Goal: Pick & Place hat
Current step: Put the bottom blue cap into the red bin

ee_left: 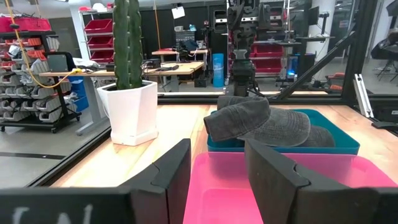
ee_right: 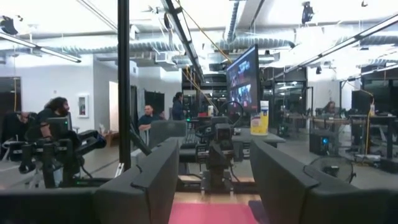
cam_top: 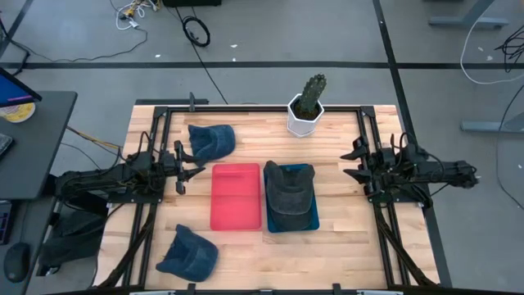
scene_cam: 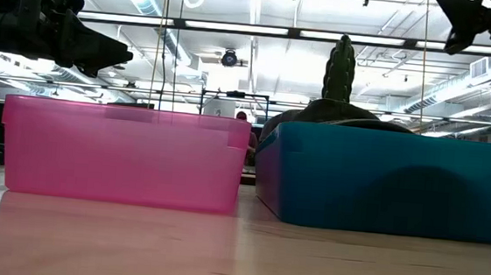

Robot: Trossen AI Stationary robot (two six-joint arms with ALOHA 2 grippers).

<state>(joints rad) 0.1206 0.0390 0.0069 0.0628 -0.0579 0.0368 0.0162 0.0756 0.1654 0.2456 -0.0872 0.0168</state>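
A dark grey cap (cam_top: 288, 193) lies in the blue bin (cam_top: 313, 221), its crown rising above the rim (ee_left: 261, 121). Beside it stands the pink bin (cam_top: 236, 197), with nothing in it. Two blue caps rest on the table: one at the far left (cam_top: 210, 139), one at the near left (cam_top: 188, 253). My left gripper (cam_top: 185, 170) hovers open left of the pink bin. My right gripper (cam_top: 354, 163) hovers open right of the blue bin. Neither touches anything.
A cactus in a white pot (cam_top: 307, 111) stands at the table's far edge, behind the bins. Black frame rails (cam_top: 155, 147) run along both table sides. Bare wood lies in front of the bins (cam_top: 278, 254). People are in the room beyond.
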